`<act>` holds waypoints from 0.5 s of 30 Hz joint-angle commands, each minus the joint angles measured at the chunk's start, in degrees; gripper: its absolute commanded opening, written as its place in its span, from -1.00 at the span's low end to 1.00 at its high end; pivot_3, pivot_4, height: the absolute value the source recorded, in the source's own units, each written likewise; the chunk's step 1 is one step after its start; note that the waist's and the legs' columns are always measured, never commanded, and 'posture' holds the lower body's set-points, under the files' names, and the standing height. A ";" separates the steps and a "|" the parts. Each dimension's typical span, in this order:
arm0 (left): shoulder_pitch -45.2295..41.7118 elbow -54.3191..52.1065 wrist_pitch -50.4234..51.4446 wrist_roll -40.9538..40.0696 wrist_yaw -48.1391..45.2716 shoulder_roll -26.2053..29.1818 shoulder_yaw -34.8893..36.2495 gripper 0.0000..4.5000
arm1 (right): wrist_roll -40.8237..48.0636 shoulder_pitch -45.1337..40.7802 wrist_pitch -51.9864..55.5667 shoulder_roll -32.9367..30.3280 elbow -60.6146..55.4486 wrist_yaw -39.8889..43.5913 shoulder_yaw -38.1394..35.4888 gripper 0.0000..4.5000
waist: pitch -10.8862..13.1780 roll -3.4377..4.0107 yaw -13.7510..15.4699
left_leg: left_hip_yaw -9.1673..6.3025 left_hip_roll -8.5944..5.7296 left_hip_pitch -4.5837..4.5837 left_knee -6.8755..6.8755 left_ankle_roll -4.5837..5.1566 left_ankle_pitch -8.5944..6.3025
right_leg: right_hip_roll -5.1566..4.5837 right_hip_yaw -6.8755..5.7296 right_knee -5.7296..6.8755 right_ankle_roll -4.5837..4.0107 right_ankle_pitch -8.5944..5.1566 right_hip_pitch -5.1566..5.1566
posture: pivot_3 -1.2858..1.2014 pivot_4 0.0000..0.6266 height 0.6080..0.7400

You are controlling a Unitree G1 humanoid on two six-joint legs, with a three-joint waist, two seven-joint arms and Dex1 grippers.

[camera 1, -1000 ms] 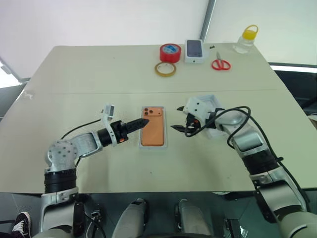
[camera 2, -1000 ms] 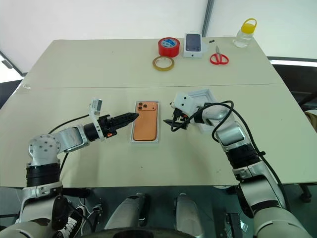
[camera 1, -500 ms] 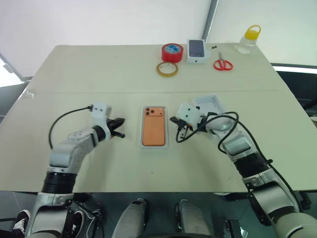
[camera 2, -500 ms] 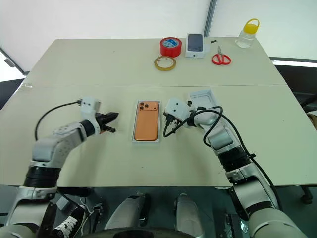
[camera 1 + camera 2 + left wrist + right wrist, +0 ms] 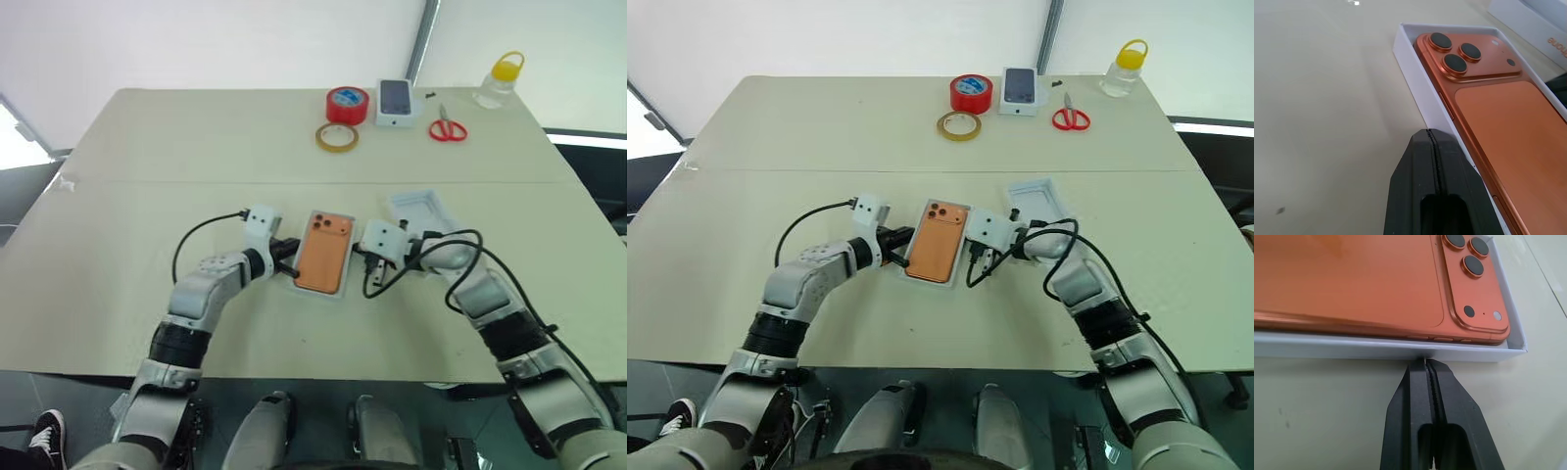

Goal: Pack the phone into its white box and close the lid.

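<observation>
The orange phone (image 5: pixel 324 252) lies camera side up inside the white box (image 5: pixel 1415 73), which sits skewed on the table with its camera end away from me. My left gripper (image 5: pixel 1430 132) is shut, and its tip rests against the box's left long wall. My right gripper (image 5: pixel 1424 363) is also shut, with its tip touching the opposite long wall (image 5: pixel 1352 351). Neither gripper holds anything. The lid (image 5: pixel 419 210) lies open side up on the table just right of the box, behind my right wrist.
Along the far edge stand a red tape roll (image 5: pixel 347 103), a tan tape ring (image 5: pixel 337 137), a small white box with a phone picture (image 5: pixel 395 101), red scissors (image 5: pixel 447 127) and a yellow-capped bottle (image 5: pixel 500 80). A seam crosses the table behind the box.
Both grippers have shut. The left one swung right up to the box's left wall. The right one lowered onto the right wall. The box with the phone has turned askew.
</observation>
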 commanded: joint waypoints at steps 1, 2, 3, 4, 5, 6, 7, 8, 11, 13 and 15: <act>-2.51 1.10 1.40 -0.90 -3.10 -5.72 -4.52 -1.00 | 0.67 1.50 0.52 -1.94 -3.20 0.66 -1.90 -0.98 | 0.00 0.00 0.28 | 0.00 -0.01 0.00 0.02 0.03 -0.02 | -0.01 0.00 -0.02 0.02 -0.01 0.01 | 0.03 -0.52 1.00; -2.89 1.41 1.50 -0.78 -3.19 -6.54 -4.37 -1.00 | 0.65 1.86 0.59 -2.38 -3.54 0.80 -2.24 -0.98 | 0.00 0.00 0.36 | -0.02 -0.07 0.00 0.05 0.08 -0.04 | -0.04 -0.03 -0.02 0.07 -0.04 0.06 | 0.03 -0.52 1.00; -3.28 1.72 1.43 -0.36 -3.71 -7.41 -4.97 -1.00 | 0.73 2.37 0.75 -3.09 -3.84 0.96 -2.82 -0.98 | 0.00 -0.01 0.39 | -0.01 -0.09 0.00 0.08 0.12 -0.07 | -0.12 -0.03 -0.03 0.09 -0.05 0.08 | 0.03 -0.52 1.00; -3.54 1.99 1.35 0.13 -4.27 -8.14 -5.62 -1.00 | 0.80 2.81 0.83 -3.69 -4.07 1.10 -3.34 -0.98 | 0.00 -0.01 0.43 | -0.01 -0.10 0.00 0.08 0.13 -0.07 | -0.14 -0.04 -0.04 0.10 -0.06 0.08 | 0.03 -0.52 1.00; -3.68 2.16 1.30 0.57 -4.76 -8.57 -5.98 -1.00 | 0.84 3.06 0.97 -4.02 -4.26 1.19 -3.63 -0.98 | 0.00 -0.01 0.49 | 0.00 -0.11 0.00 0.08 0.13 -0.08 | -0.16 -0.05 -0.04 0.12 -0.07 0.08 | 0.03 -0.52 1.00; -3.82 2.34 1.25 0.84 -5.33 -9.20 -6.41 -1.00 | 0.78 3.27 1.13 -4.31 -4.27 0.98 -4.12 -0.98 | 0.01 -0.01 0.51 | 0.00 -0.11 0.00 0.07 0.13 -0.08 | -0.17 -0.05 -0.03 0.13 -0.08 0.08 | 0.03 -0.52 1.00; -4.20 2.90 0.89 1.50 -5.76 -10.00 -7.12 -1.00 | 1.09 3.77 1.44 -4.88 -4.42 1.31 -4.77 -0.98 | 0.01 -0.01 0.55 | 0.00 -0.11 0.00 0.07 0.13 -0.08 | -0.17 -0.05 -0.03 0.13 -0.08 0.08 | 0.03 -0.52 1.00; -4.56 3.13 1.17 1.19 -6.57 -10.99 -7.27 -1.00 | 1.05 4.26 1.33 -5.51 -4.43 1.36 -5.35 -0.98 | 0.01 -0.01 0.73 | 0.00 -0.11 0.00 0.07 0.13 -0.08 | -0.17 -0.05 -0.03 0.13 -0.08 0.08 | 0.03 -0.52 1.00; -5.63 3.76 1.09 1.82 -7.87 -12.27 -7.64 -1.00 | 1.10 4.91 1.58 -6.57 -4.00 1.33 -6.56 -0.98 | 0.01 -0.02 1.14 | 0.03 -0.13 0.00 0.09 0.18 -0.10 | -0.19 -0.05 -0.07 0.14 -0.08 0.11 | 0.03 -0.52 1.00; -6.52 5.09 0.18 2.91 -8.25 -12.29 -7.35 -1.00 | 1.26 5.30 1.96 -6.81 -4.33 1.59 -6.84 -0.98 | 0.02 -0.03 1.15 | 0.05 -0.13 -0.01 0.08 0.19 -0.11 | -0.20 -0.05 -0.08 0.16 -0.09 0.09 | 0.03 -0.52 1.00; -7.47 6.75 -0.56 3.52 -8.14 -12.32 -6.26 -1.00 | 1.60 6.28 2.45 -7.05 -5.60 2.22 -6.96 -0.98 | 0.02 -0.03 1.13 | 0.05 -0.11 -0.01 0.06 0.19 -0.11 | -0.18 -0.05 -0.07 0.16 -0.09 0.07 | 0.03 -0.52 1.00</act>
